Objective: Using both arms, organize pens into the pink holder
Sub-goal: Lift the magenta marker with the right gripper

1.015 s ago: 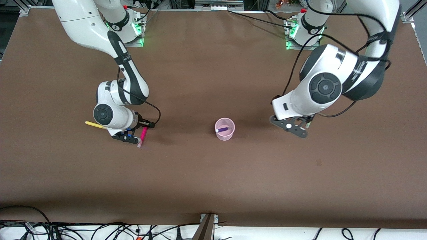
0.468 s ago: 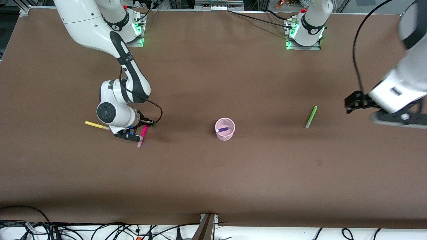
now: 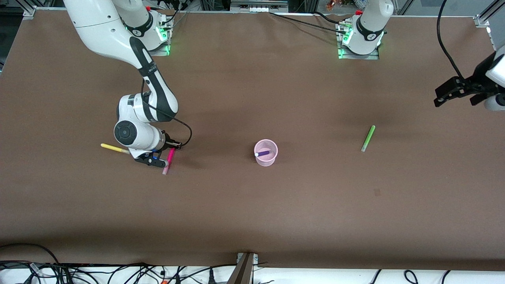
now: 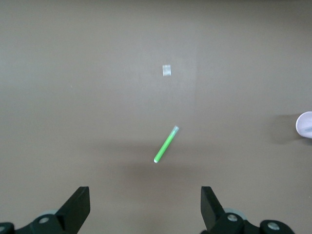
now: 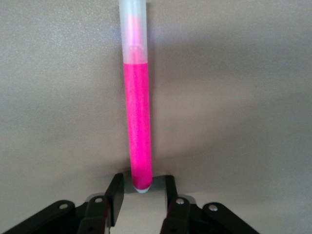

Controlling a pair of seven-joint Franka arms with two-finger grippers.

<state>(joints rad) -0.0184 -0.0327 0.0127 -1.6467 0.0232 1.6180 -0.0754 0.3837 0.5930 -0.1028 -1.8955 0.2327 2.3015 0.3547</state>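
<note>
My right gripper [image 3: 172, 148] is low at the table, open, with its jaws either side of the end of the magenta-pink pen [image 3: 168, 161] and a small gap on each side [image 5: 142, 194]. The pen [image 5: 136, 131] lies flat. The yellow pen [image 3: 112, 148] lies beside the right wrist. The pink holder [image 3: 266, 158] stands mid-table with the dark purple pen [image 3: 263, 153] in it. The light green pen [image 3: 368, 138] lies toward the left arm's end. My left gripper [image 3: 444, 95] is up in the air there, wide open and empty [image 4: 145, 209], with the green pen [image 4: 165, 145] in its view.
The brown table [image 3: 252, 213] is bare round the holder. A small pale patch [image 4: 166, 70] shows on the table in the left wrist view, and the holder's rim [image 4: 305, 125] at that view's edge. Cables hang along the table's near edge [image 3: 118, 272].
My left arm has swung away from over the green pen to the table's end at its own side, uncovering the pen. My right gripper has shifted only slightly at the magenta pen.
</note>
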